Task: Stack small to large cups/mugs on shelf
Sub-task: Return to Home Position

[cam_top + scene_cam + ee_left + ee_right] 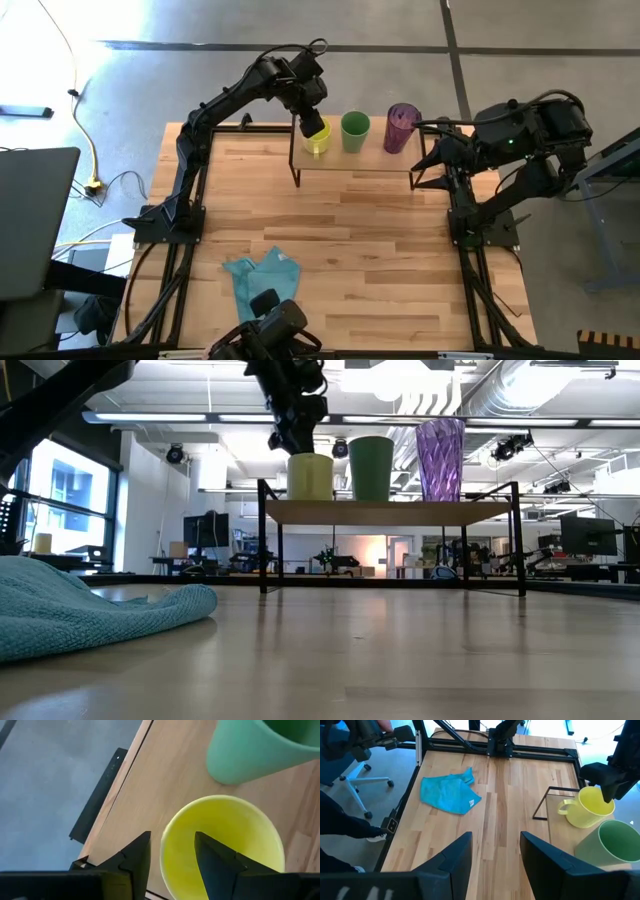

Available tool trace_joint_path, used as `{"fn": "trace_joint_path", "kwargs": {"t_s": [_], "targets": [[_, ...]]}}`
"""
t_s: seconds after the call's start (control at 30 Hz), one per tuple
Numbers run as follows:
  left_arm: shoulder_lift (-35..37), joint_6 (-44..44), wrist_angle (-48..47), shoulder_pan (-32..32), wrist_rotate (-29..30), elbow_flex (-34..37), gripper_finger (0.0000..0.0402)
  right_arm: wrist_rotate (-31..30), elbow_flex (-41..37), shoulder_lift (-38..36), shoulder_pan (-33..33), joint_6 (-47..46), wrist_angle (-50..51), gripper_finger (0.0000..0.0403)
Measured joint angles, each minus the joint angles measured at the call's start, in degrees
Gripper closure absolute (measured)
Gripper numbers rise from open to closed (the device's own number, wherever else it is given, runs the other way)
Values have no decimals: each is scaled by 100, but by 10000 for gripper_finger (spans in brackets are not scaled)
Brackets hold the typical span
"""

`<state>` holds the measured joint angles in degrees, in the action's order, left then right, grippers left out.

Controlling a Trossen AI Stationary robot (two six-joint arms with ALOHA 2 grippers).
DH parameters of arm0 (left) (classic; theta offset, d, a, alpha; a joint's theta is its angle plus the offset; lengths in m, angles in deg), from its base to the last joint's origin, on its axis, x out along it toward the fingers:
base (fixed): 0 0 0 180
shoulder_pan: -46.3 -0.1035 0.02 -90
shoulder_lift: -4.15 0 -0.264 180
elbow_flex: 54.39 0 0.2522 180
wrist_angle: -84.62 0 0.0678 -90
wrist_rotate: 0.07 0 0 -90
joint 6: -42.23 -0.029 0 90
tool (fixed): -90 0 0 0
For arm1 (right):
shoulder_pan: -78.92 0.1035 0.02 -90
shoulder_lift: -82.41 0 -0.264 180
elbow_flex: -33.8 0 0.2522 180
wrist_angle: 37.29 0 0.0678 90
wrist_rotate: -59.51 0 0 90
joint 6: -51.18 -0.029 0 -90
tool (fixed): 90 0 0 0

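Nearest in the low view, a crumpled teal cloth [60, 610] fills the lower left of the frame. From above it lies at the bottom left of the table [380, 260], well apart from everything else. The middle of the table is bare wood.

Farther back, at the top centre of the high view, stands the shelf [370, 160] on its thin dark legs. Three vessels stand upright on it in a row, each just beside the next. The yellow mug [318, 143] is at the left, the green cup [355, 131] in the middle and the purple tumbler [402, 128] at the right.

The left gripper [172, 836] hangs over the yellow mug, reaching in from the upper left of the high view. Its fingers are apart and straddle the rim, one over the inside of the mug and one outside it. Neither finger presses the rim.

The right gripper [496, 837] sits at the right of the high view, just beside the shelf's right end. It points toward the shelf, fingers spread with nothing between them.

Beyond the shelf, the low view shows a bright room.
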<state>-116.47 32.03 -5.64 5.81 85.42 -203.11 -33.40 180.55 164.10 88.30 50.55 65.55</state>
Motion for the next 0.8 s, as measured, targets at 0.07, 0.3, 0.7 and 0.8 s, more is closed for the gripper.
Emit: {"fn": "trace_joint_path", "kwargs": {"t_s": [0.07, 0.3, 0.7, 0.8], "targets": [[23, 0, 14, 0, -32, 0, 258, 0, 0, 0, 0, 0, 0, 247], [463, 52, 541, 0, -472, -2, 249, -129, 0, -67, -2, 259, 44, 247], [2060, 9, 1312, 0, -1484, -4, 253, -1045, 2, -1003, 0, 100, -631, 247], [2389, 52, 1308, 0, -1613, -4, 252, -1230, 2, -1208, -1, 102, -901, 247]]}}
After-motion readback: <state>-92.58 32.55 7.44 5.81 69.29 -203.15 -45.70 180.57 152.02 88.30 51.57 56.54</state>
